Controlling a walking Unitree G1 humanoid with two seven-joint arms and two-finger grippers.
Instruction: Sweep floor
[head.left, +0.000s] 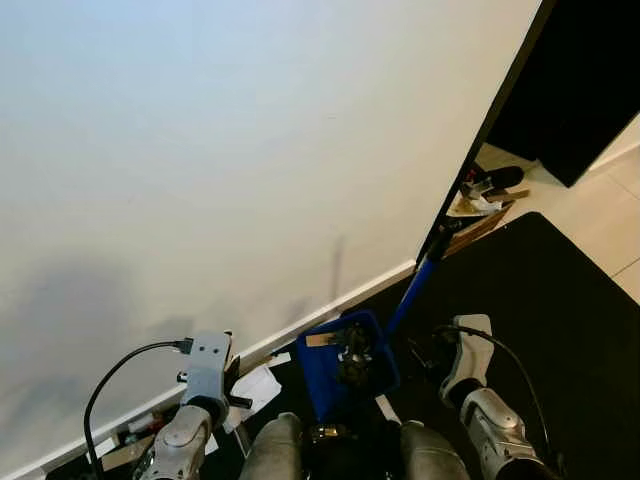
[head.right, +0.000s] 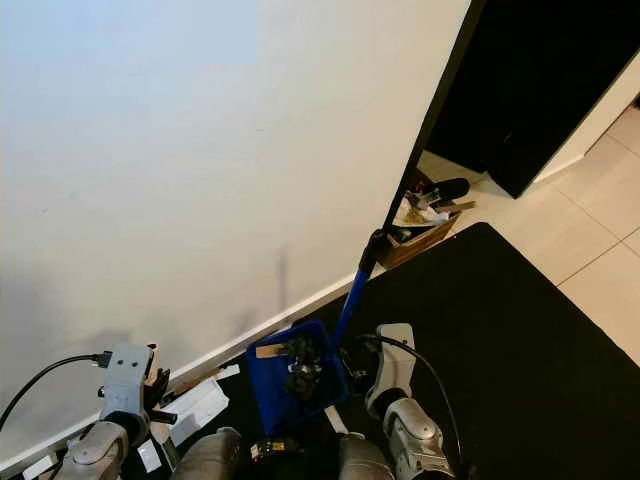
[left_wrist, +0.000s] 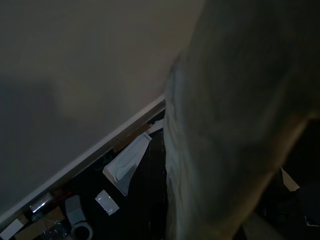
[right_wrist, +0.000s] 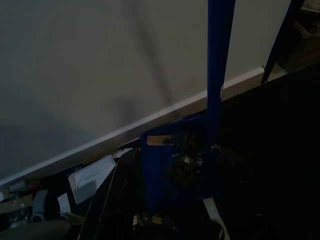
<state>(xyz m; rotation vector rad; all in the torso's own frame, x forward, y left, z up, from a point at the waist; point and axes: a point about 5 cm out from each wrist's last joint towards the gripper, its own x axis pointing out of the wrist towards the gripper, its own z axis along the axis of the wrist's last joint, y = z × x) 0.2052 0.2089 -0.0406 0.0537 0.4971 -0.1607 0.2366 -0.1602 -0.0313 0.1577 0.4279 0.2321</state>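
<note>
At the bottom edge of the head view we saw our two arms raised over a black mat (head.left: 560, 330). The left claw (head.left: 208, 357) sat at lower left, pointing toward the wall, a black cable looping from it; we could not tell whether its fingers were apart or together. The right claw (head.left: 468, 350) sat at lower right, just beside the dustpan, and its fingers too were hidden from us, so we cannot tell how they stood.

Between the two claws, at bottom centre, stood a blue dustpan (head.left: 345, 362) with a dark clump of debris (head.left: 354, 358) inside it. Its blue handle (head.left: 412, 290) rose diagonally toward the upper right and leaned against the wall's corner edge. In the right wrist view the same dustpan (right_wrist: 176, 167) showed dimly with its handle running straight up.

Near the left claw, scraps of white paper (head.left: 255, 388) lay on the floor along the white baseboard (head.left: 340, 305). Beyond it the pale wall (head.left: 220, 150) took up the upper left. At upper right, past the corner, a small pile of clutter (head.left: 485, 195) lay on pale tile (head.left: 610, 225) by a dark doorway.
</note>
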